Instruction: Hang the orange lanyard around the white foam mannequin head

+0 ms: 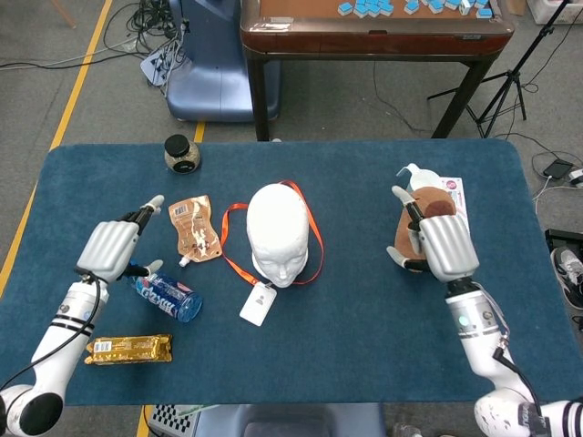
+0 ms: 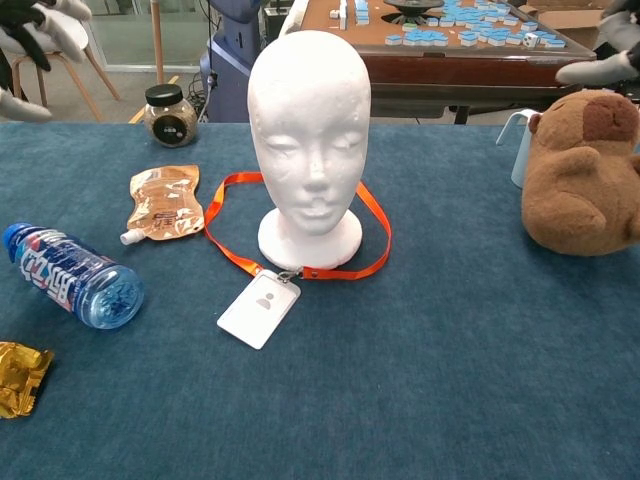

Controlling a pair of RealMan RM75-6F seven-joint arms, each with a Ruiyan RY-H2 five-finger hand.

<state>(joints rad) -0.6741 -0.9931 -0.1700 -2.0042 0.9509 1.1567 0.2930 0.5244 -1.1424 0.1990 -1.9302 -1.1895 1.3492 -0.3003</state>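
The white foam mannequin head (image 1: 278, 232) (image 2: 310, 130) stands upright mid-table. The orange lanyard (image 1: 232, 259) (image 2: 372, 212) lies in a loop on the cloth around its base, with the white badge (image 1: 259, 303) (image 2: 260, 308) in front. My left hand (image 1: 114, 248) (image 2: 30, 40) hovers open at the left, above the bottle and well apart from the head. My right hand (image 1: 444, 246) (image 2: 612, 50) is open at the right, over the plush toy. Neither hand holds anything.
A water bottle (image 1: 164, 294) (image 2: 72, 277), a brown pouch (image 1: 193, 228) (image 2: 165, 202), a gold snack bar (image 1: 127, 347) and a dark jar (image 1: 181, 153) (image 2: 170, 115) lie left. A brown plush (image 2: 580, 170) and white jug (image 1: 414, 175) stand right.
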